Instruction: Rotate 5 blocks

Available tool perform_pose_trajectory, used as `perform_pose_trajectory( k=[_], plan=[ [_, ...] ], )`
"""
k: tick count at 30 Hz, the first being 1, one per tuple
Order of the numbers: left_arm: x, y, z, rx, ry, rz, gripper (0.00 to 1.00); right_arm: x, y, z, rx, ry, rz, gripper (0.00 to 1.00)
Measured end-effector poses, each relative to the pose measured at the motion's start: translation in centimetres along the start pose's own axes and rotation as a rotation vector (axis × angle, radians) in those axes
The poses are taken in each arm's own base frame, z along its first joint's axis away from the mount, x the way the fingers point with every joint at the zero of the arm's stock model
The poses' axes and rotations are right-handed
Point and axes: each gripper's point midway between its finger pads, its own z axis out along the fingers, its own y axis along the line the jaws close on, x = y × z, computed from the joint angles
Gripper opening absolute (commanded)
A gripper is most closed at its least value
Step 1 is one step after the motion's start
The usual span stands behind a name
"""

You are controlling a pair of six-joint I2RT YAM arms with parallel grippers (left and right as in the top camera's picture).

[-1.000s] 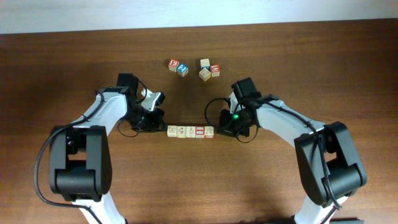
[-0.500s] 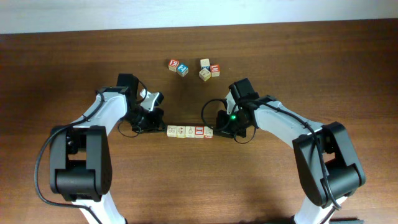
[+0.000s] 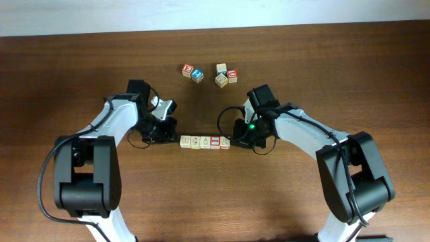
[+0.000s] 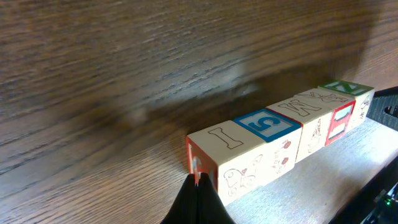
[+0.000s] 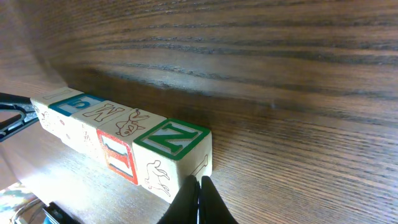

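Overhead view, field notes. Landmark: row of five small pale-wood alphabet cubes (image 3: 205, 142), laid end to end, faces touching, mid-table between the two arms.

Around the row:
- Five loose alphabet cubes on the far side of the row, well apart from it. Pair up-left of the row: red-lettered cube (image 3: 187, 69) touching blue-faced cube (image 3: 197, 75). Trio above the row's right end: plain pale cube (image 3: 221, 68), yellow-green-faced cube (image 3: 220, 81), red-lettered cube (image 3: 232, 76).
- Thin black cable (image 3: 222, 122) loops just beyond the row's right end; another (image 3: 136, 140) hangs off the left arm.
- Small green light (image 3: 254, 126) glows on the right arm, near the row's right end.

At the row's ends:
- Left gripper (image 3: 175, 140) sits at the row's left end, jaws pinched together to a point, holding nothing; left wrist view puts the tip at the end cube's (image 4: 217, 158) red-edged face.
- Right gripper (image 3: 235, 140) sits at the row's right end, jaws likewise pressed together and empty; right wrist view puts the tip at the green-framed N cube (image 5: 171, 146).

Count: ten cubes, two arms.

Surface: dark brown wood-grain table (image 3: 316, 60). Pale wall strip (image 3: 201, 12) runs along the far edge, beyond the loose cubes.
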Motion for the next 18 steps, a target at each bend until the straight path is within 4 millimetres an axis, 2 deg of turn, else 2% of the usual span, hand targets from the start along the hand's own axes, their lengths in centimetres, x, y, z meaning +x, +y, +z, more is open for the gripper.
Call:
perform_pose_trajectory(
  k=[13,18],
  plan=[
    [-0.11,-0.31,0.35,-0.016,0.001,0.020,0.00,-0.09,-0.01,0.15,-0.004,-0.001,-0.002,0.04],
    [-0.15,-0.06,0.21,-0.018,-0.003,0.013,0.00,-0.74,0.56,0.06,-0.053,-0.016,-0.079,0.04]
  ],
)
